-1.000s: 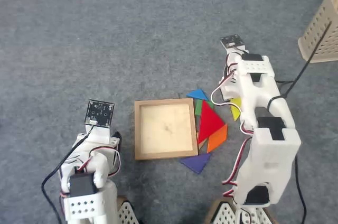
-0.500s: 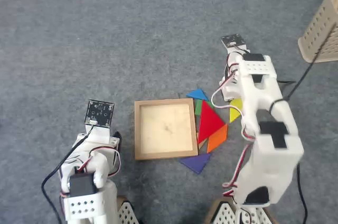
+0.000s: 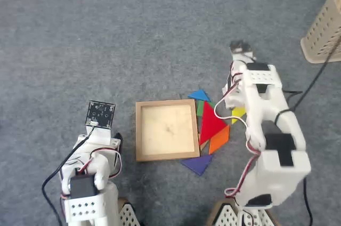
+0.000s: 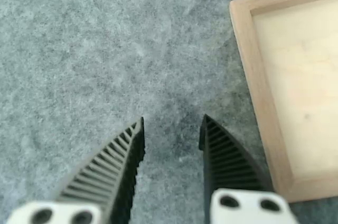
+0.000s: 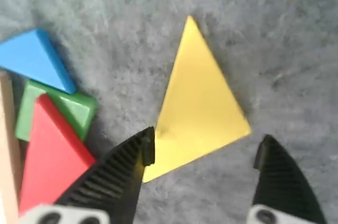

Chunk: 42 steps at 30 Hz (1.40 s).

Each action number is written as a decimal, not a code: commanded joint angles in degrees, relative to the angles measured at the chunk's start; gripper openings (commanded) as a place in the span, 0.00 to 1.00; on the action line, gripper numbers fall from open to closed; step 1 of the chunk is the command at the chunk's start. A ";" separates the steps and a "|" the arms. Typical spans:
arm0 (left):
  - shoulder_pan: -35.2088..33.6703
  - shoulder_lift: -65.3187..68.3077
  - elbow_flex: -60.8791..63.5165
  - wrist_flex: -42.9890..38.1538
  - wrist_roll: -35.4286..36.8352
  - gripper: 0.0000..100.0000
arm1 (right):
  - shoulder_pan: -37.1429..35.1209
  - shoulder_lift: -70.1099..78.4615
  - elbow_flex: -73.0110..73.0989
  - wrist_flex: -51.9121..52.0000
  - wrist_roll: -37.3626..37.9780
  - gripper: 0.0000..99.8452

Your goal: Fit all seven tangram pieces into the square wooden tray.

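Over the last second my right arm (image 3: pixel 261 103) has swung a little toward the right edge of the high view and its wrist has dropped slightly lower in the frame, while nothing else on the grey surface (image 3: pixel 106 50) has shifted. That small move puts the right end effector (image 5: pixel 206 147) squarely over the yellow triangle (image 5: pixel 198 102). Its jaws are spread wide with one tip at one edge of the piece and the other beyond the opposite corner, and they grip nothing yet. In the high view the yellow triangle (image 3: pixel 238 112) peeks out from under the arm, right of centre, lying flat and a little apart from the cluster. The red triangle (image 3: pixel 212 121), blue triangle (image 3: pixel 200 95), green piece (image 3: pixel 200 107), orange piece (image 3: pixel 219 139) and purple piece (image 3: pixel 198 163) sit where they were, packed along the tray's right side and lower right corner. The tray (image 3: pixel 139 130) is still bare inside, so no piece has been placed and the whole fit remains ahead of me. The left end effector (image 4: pixel 172 126) has not moved: it hangs open just above the surface beside the tray's left rim (image 4: pixel 248 71), holding nothing. I read the shift as alignment for a first pick, and the yellow triangle's thin flat profile may make the pinch tricky.
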 commanded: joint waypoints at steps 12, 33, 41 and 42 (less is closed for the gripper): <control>0.09 -0.35 -0.57 0.26 -0.26 0.17 | -0.40 6.29 -5.89 -0.48 -0.79 0.19; 0.09 -0.35 -0.57 0.26 -0.26 0.17 | 0.40 -4.88 -10.81 1.10 3.60 0.26; 0.09 -0.35 -0.57 0.26 -0.26 0.17 | 0.40 9.10 -17.14 1.19 6.86 0.31; 0.09 -0.35 -0.57 0.26 -0.26 0.17 | 0.31 10.68 -17.85 1.27 6.86 0.31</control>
